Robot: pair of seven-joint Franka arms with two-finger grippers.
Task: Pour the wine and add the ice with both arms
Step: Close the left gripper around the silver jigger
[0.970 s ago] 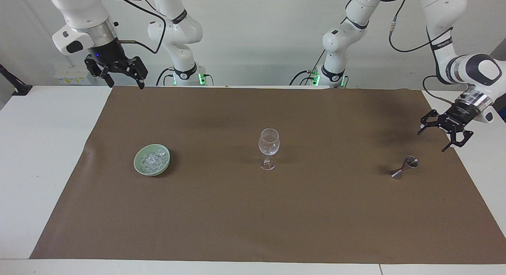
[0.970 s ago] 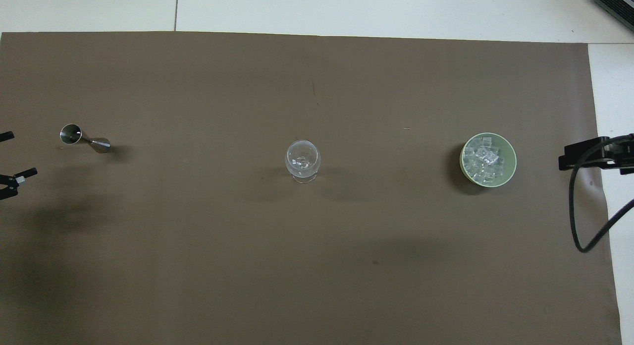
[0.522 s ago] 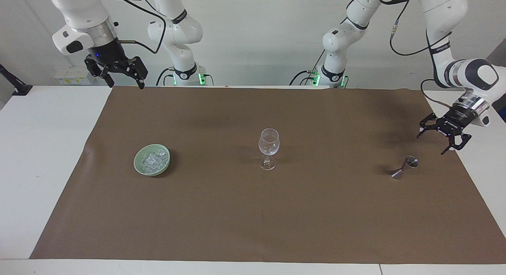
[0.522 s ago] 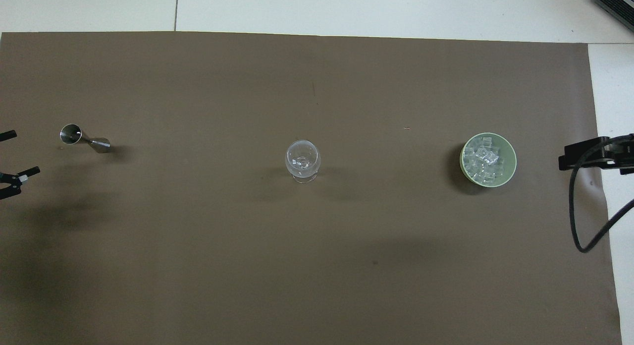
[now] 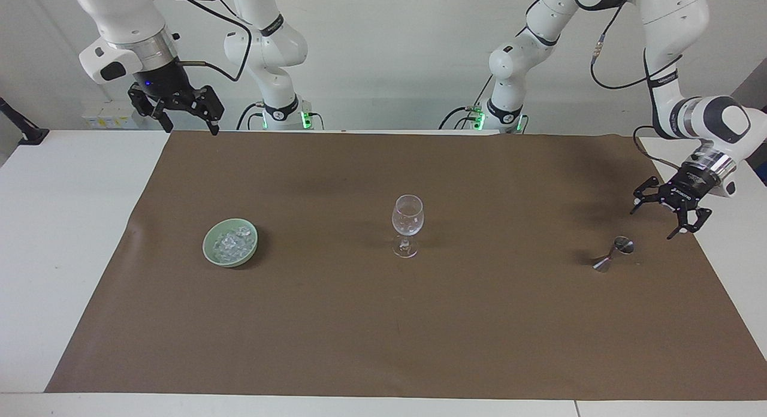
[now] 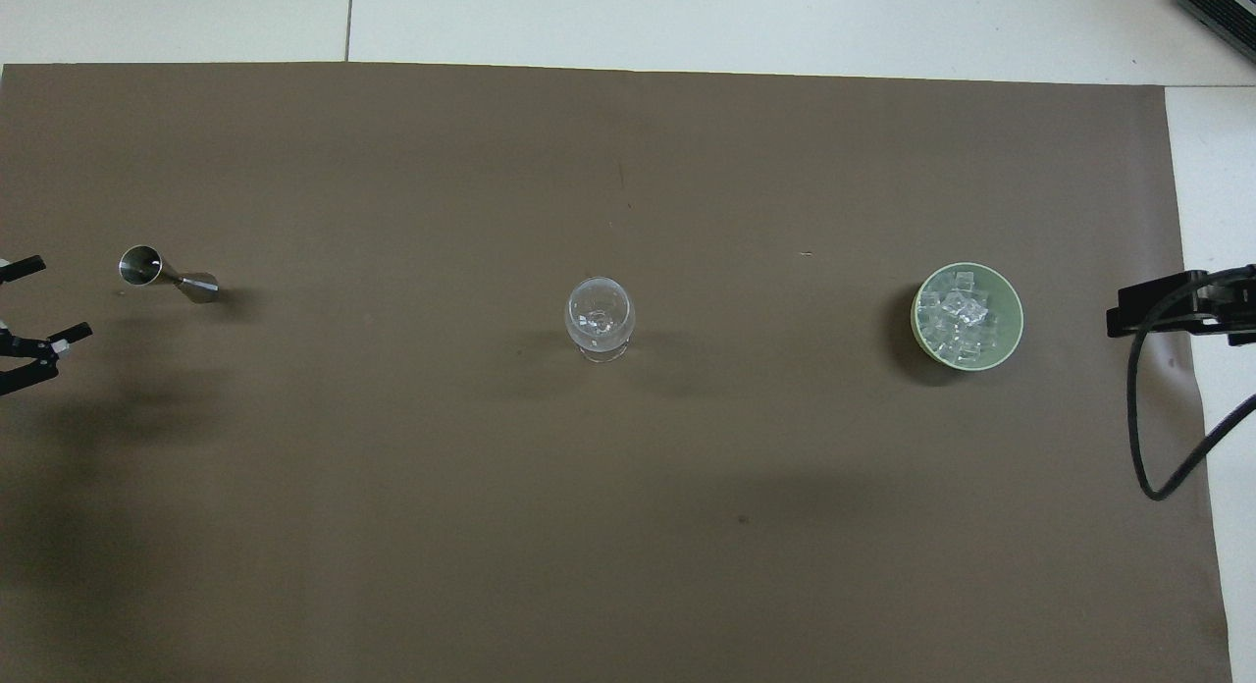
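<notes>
A clear wine glass (image 5: 407, 225) stands upright mid-mat; it also shows in the overhead view (image 6: 600, 318). Ice (image 5: 230, 242) (image 6: 957, 320) fills a pale green bowl (image 5: 208, 249) (image 6: 1015, 310) toward the right arm's end. A small steel jigger (image 5: 612, 254) (image 6: 167, 274) lies tilted toward the left arm's end. My left gripper (image 5: 652, 224) (image 6: 61, 296) is open and empty, low over the mat's edge beside the jigger, not touching it. My right gripper (image 5: 190, 130) (image 6: 1128, 310) is open and empty, raised over the mat's edge at its own end.
A brown mat (image 5: 383, 333) covers most of the white table (image 5: 66, 225). A black cable (image 6: 1143, 438) hangs from the right arm over the mat's edge. A dark object (image 6: 1222, 1) lies at the table's corner.
My left gripper has come down a little and edged in toward the jigger. The right arm, glass, bowl and jigger have not moved.
</notes>
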